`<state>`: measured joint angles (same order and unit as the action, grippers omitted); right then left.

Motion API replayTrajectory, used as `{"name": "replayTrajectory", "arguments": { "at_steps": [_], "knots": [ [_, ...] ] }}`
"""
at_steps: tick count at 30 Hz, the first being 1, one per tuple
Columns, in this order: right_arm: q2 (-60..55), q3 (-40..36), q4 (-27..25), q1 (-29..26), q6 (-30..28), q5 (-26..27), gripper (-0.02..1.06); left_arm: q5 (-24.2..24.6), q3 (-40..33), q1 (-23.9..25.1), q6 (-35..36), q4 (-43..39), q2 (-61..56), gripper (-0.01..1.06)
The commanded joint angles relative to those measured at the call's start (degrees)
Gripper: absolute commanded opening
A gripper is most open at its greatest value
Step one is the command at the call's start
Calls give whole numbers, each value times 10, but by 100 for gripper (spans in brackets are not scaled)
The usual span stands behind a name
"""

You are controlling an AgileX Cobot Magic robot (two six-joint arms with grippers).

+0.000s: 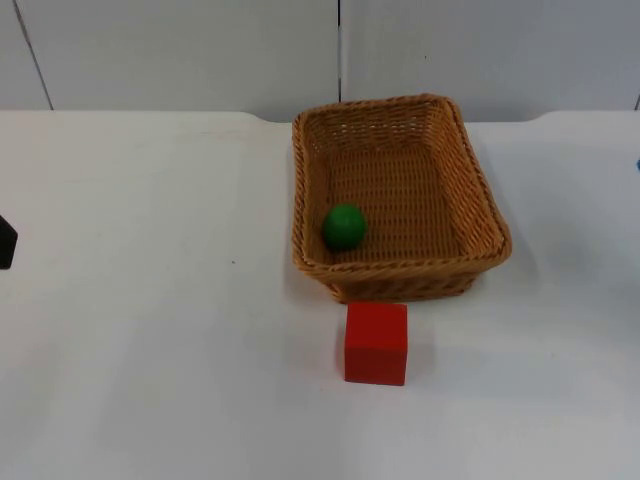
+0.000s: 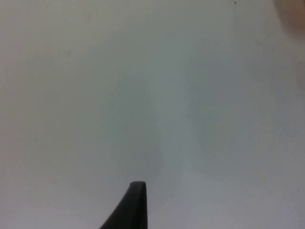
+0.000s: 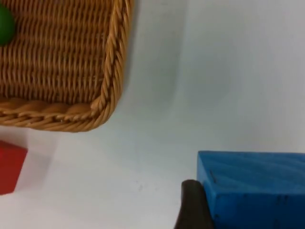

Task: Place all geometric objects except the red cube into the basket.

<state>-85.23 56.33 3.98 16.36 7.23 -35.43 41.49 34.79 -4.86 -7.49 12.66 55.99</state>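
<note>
Gripping: right gripper [image 3: 209,210] clamps blue block [image 3: 252,188], well to the right of wicker basket [image 3: 71,71].
Left gripper [image 2: 136,205]: waiting; fingers' state unclear.
Risk: block clipping rim, tipping basket.

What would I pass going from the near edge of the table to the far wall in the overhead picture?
Red cube → near rim of the wicker basket → green ball lying inside the basket → the basket's far rim → grey partition wall.
</note>
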Motion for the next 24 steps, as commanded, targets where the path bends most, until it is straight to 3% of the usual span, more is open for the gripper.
{"name": "replayTrajectory", "arguments": {
  "at_steps": [1,6,10,16,18,23,24],
  "knots": [
    [8,2,3,3,-14,-7,0,-2,-1,3,3,10,-4,105],
    [4,4,-14,3,-49,-3,0,-3,-1,3,3,14,-4,105],
    [-23,46,-68,3,-109,-17,0,-3,-1,3,3,17,-4,105],
    [-139,200,-84,26,-128,-84,0,-4,-1,3,3,16,-4,105],
    [-166,236,-83,38,-132,-88,0,-6,-1,3,3,16,-4,105],
    [-317,428,-82,82,-145,-90,0,-11,-1,3,3,16,-4,105],
    [-317,428,-82,82,-145,-90,0,-11,-1,3,3,16,-4,105]
  ]
}}
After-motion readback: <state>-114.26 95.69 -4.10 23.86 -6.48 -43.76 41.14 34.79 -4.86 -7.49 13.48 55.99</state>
